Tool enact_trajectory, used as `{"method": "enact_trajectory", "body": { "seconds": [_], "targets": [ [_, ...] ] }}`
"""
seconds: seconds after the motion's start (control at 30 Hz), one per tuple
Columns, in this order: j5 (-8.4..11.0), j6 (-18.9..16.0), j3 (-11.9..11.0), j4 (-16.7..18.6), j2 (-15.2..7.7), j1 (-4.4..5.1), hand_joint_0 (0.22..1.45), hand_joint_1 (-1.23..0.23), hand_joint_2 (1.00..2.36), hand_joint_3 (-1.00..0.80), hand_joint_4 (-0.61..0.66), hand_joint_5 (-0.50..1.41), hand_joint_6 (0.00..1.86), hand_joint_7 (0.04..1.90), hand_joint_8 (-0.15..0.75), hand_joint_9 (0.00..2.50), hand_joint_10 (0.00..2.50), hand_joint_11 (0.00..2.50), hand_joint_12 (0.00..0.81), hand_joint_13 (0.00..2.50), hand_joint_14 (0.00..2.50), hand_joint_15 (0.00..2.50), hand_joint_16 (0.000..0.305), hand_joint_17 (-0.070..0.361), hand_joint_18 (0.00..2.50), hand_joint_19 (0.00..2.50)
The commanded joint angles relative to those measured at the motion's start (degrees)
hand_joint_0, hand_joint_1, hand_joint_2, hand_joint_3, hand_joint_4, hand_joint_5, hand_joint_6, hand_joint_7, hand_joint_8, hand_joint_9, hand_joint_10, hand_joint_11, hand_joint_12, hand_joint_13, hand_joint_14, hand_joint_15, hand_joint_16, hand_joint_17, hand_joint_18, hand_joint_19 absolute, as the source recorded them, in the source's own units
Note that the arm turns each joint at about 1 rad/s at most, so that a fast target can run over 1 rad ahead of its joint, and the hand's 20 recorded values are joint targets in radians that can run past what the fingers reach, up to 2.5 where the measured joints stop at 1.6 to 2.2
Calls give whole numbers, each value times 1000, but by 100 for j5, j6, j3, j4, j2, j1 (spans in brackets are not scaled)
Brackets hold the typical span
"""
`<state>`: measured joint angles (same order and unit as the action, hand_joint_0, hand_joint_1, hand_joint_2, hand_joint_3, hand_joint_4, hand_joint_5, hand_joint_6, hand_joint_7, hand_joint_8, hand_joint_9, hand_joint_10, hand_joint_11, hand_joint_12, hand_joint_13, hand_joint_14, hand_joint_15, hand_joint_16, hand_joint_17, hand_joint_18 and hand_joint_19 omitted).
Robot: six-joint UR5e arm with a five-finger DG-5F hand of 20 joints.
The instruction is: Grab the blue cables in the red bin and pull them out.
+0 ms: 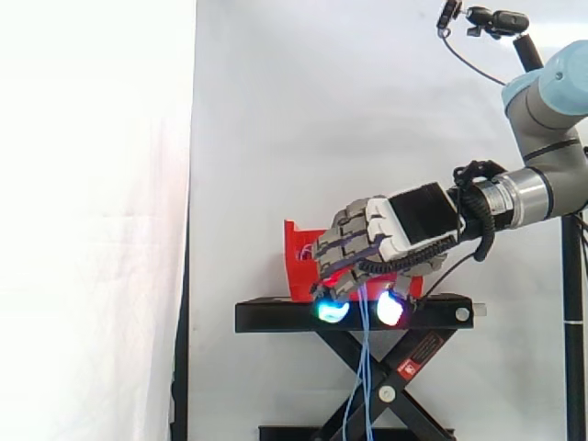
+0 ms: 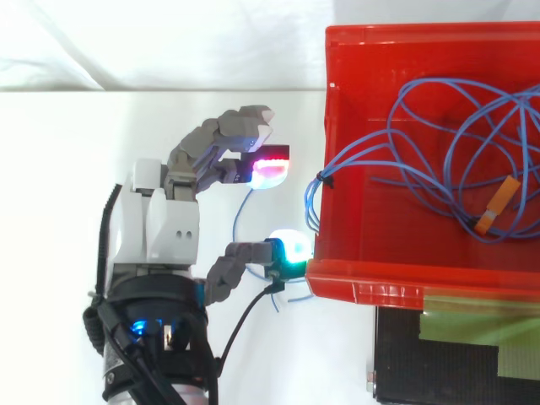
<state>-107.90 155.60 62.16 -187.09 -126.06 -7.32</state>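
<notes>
The red bin (image 2: 363, 283) stands on a black stand (image 1: 276, 317). Inside it lie looped thin blue cables (image 2: 439, 169), with an orange tag (image 2: 498, 202) on one strand. A bundle of them crosses the bin's left wall and drops outside it. In the side view the blue cables (image 1: 364, 367) hang from under my hand down past the stand's edge. My hand (image 2: 160, 224) is just outside that wall, level with the bin's front corner. In the side view my hand (image 1: 404, 225) covers the bin's front. I cannot make out whether it grips the strands.
The stand is a black scissor lift (image 1: 404, 367) before a white curtain. In the top view a dark corner of the stand top (image 2: 439, 363) shows below the bin. A camera on a pole (image 1: 496, 20) stands at the upper right.
</notes>
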Motion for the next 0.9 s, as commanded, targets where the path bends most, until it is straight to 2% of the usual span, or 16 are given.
{"method": "enact_trajectory", "body": {
  "seconds": [0.0, 0.23, 0.53, 0.87],
  "targets": [
    [-3, 80, -20, -29, -6, -15, 555, -1161, 1000, -1000, 107, 455, 462, 498, 257, 683, 24, 896, 391, 651, 19, 550, 62, 141, 719, 757],
    [-3, 141, -29, -64, -6, -50, 561, -1148, 1000, -1000, 106, 476, 416, 521, 258, 683, 24, 885, 390, 651, 19, 562, 62, 139, 719, 768],
    [-3, 167, -29, 147, -6, -50, 562, -1135, 1000, -1000, 102, 507, 374, 539, 256, 685, 24, 879, 391, 652, 20, 548, 61, 138, 718, 767],
    [-3, 176, -20, 165, -6, -50, 570, -1129, 1000, -1000, 108, 521, 354, 554, 256, 696, 24, 888, 387, 654, 19, 555, 61, 136, 715, 768]
  ]
}}
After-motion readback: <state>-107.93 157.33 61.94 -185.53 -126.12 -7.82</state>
